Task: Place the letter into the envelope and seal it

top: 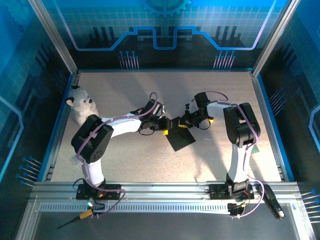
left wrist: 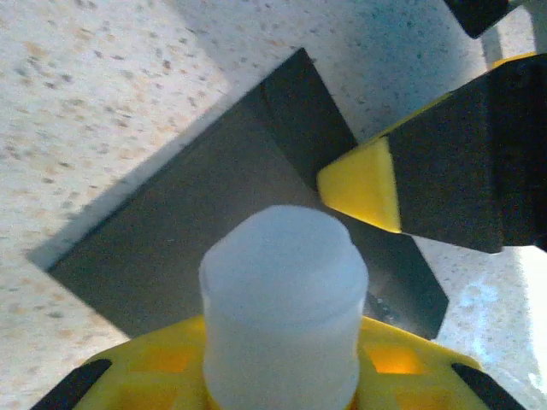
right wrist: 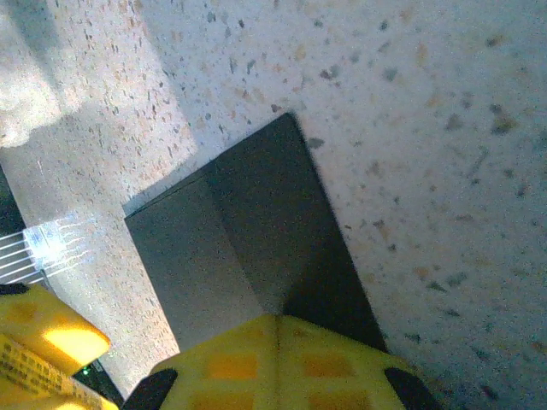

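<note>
Left claw point(top: 165, 129) grasping white cylinder point(left wrist: 284, 290), right claw point(right wrist: 278, 337) clenched, tip touching black envelope point(right wrist: 248, 231) beneath both, flat on speckled table point(right wrist: 427, 128).

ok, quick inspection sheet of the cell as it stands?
Surface: speckled beige table, sunlit patches and shadow, no spills seen.
Job's things: black envelope lies flat mid-table; sealed or not, cannot tell.
Clutter: plush polar bear at far left; orange-handled tool on the front rail.
Grippers: left claw shut on a white cylinder above the envelope; right claw shut, tip at the envelope's fold.
Cables: lilac cables run along both arms, none snagged that I can see.
Surroundings: aluminium frame, blue printed panels.
</note>
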Motion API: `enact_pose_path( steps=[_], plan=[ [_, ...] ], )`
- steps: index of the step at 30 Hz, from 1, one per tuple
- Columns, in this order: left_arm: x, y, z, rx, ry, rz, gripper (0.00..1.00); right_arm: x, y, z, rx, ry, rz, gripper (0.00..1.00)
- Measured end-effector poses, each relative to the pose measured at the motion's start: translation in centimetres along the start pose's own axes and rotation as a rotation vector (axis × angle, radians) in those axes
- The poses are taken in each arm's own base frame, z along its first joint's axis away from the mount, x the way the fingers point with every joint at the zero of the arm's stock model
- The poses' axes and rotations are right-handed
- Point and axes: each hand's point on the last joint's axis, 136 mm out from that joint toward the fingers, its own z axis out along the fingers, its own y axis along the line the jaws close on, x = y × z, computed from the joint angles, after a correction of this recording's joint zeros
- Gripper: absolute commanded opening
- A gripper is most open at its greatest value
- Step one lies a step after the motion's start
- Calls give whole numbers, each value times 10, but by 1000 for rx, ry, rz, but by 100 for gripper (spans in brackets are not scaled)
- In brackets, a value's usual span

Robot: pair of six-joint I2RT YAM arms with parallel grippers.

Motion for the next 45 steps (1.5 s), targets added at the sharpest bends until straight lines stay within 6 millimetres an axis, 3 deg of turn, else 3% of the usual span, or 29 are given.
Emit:
enact_pose_path(
  steps=[4, 7, 10, 13, 21, 25, 33, 45],
  plan=[
    [5, 4, 14, 4, 13, -16, 0, 8, 6, -13, 2, -19, 3, 0],
    [13, 15, 28, -13, 42, -27, 0, 11, 23, -36, -15, -68, -30, 0],
    [5, 12, 33, 0, 33, -11, 0, 18, 39, -56, -36, -112, -68, 0],
    [-1, 6, 38, 16, 28, 13, 0, 27, 42, -65, -38, -128, -81, 0],
    [-12, 0, 46, 15, 39, 99, 0, 68, -11, -48, 44, -52, 33, 0],
    [-13, 0, 48, 1, 60, 148, 0, 78, -30, -46, 76, -41, 77, 0],
    [-15, 1, 49, -28, 93, 232, 0, 71, -35, -48, 80, -69, 77, 0],
    [-31, -1, 55, -36, 103, 305, 0, 68, -40, -32, 29, -88, 94, 0]
  ],
)
